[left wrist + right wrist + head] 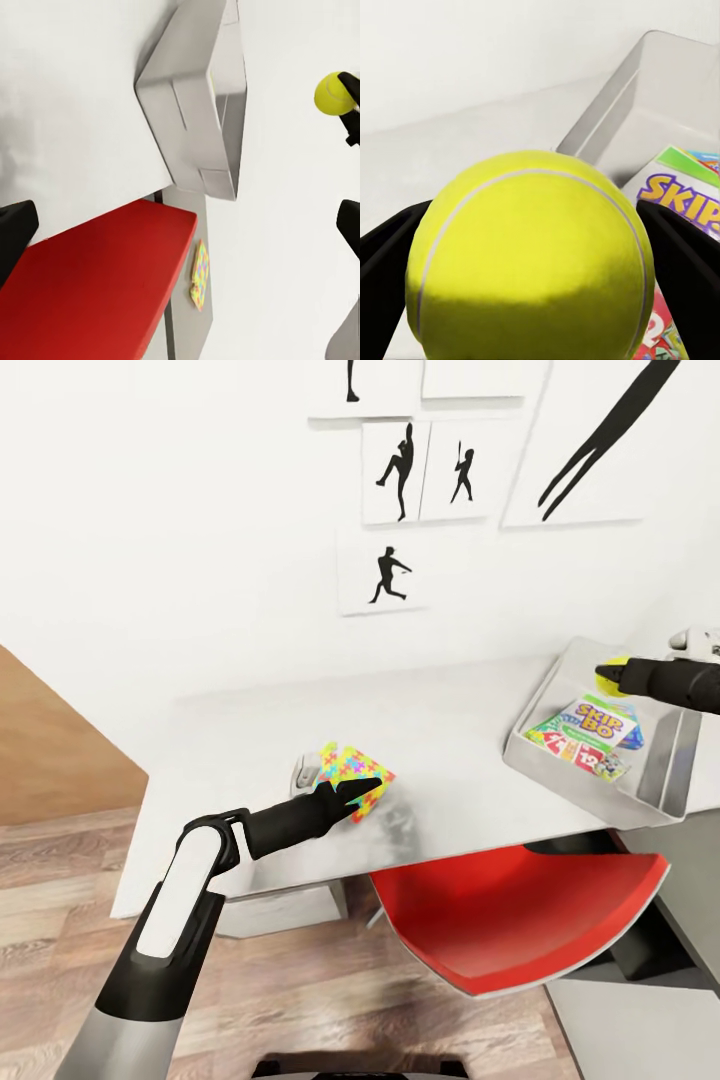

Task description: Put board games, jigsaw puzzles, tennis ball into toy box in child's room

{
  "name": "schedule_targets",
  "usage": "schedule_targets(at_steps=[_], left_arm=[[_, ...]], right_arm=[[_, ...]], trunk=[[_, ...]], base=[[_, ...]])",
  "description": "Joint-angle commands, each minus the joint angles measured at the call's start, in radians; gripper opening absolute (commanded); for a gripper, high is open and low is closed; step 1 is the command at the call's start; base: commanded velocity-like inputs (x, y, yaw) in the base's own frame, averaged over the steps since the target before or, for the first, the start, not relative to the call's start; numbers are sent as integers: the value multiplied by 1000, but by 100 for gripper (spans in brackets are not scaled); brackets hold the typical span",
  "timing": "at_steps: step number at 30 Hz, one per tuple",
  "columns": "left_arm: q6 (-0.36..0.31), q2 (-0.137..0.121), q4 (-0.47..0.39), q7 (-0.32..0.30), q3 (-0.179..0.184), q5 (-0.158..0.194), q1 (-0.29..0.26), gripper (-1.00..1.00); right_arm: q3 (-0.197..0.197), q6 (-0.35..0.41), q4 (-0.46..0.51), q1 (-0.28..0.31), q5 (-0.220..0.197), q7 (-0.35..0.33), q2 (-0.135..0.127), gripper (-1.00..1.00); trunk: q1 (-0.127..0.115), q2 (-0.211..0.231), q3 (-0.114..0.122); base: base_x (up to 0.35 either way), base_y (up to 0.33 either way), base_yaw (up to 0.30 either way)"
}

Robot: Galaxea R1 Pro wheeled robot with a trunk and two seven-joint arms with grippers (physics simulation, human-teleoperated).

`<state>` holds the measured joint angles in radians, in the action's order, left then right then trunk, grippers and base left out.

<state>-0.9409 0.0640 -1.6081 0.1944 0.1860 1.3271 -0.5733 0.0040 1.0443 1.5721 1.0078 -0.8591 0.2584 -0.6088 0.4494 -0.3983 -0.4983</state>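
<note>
A multicoloured jigsaw puzzle [353, 768] stands tilted on the table [240, 730], below my left gripper [368, 790]. The left wrist view shows that gripper's fingers [15, 232] wide apart with nothing between them. A second jigsaw puzzle [199, 274] lies on a lower grey surface beyond the chair. My right gripper [606, 676] is shut on the tennis ball [608, 678] [529, 255] [332, 94], held over the far left corner of the toy box [530, 745] [195, 97] [660, 97]. A Skip-Bo board game [585, 735] [690, 202] lies inside the box.
A red chair [520, 920] [97, 292] is tucked under the table's front edge, between my arms. The white wall with black silhouette pictures [400, 470] rises right behind the table. Wood-plank floor [60, 880] lies to the left.
</note>
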Motion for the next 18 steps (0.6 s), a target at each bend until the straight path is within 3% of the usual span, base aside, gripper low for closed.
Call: schedule_targets(at_steps=[1, 18], left_arm=[[-3, 0, -1, 10, 0, 11, -1, 100], [-3, -2, -1, 7, -1, 11, 0, 100]], right_arm=[[0, 3, -2, -4, -10, 10, 0, -100], [0, 3, -126, -21, -11, -1, 4, -100]], trunk=[[1, -2, -1], [1, -2, -1]], base=[[48, -10, -1], [15, -3, 0]])
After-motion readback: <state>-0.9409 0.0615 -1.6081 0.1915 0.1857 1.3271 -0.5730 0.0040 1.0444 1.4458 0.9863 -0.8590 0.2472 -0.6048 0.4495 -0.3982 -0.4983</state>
